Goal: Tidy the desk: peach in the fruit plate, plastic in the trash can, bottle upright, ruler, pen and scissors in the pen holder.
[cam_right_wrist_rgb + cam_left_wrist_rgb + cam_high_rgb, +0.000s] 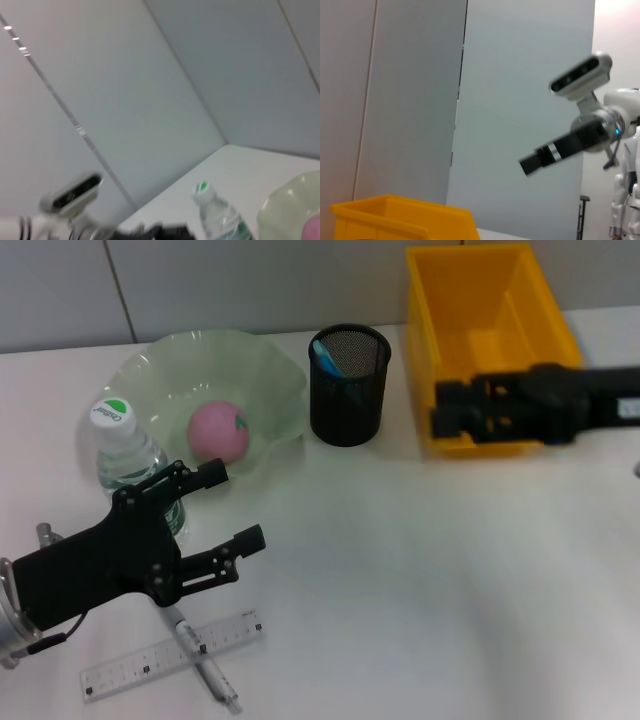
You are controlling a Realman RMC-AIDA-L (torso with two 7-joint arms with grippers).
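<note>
Head view: pink peach in pale-green plate

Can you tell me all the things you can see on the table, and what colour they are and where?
peach: one, pink, in the fruit plate
fruit plate: one, pale green, back left
bottle: one, clear, white cap, upright beside the plate
pen holder: one, black mesh, back middle, something blue inside
trash can: one, yellow, back right
ruler: one, clear, front left
pen: one, white and black, lying across the ruler
left gripper: black, open, above the ruler and pen
right gripper: black, at the trash can's front
</note>
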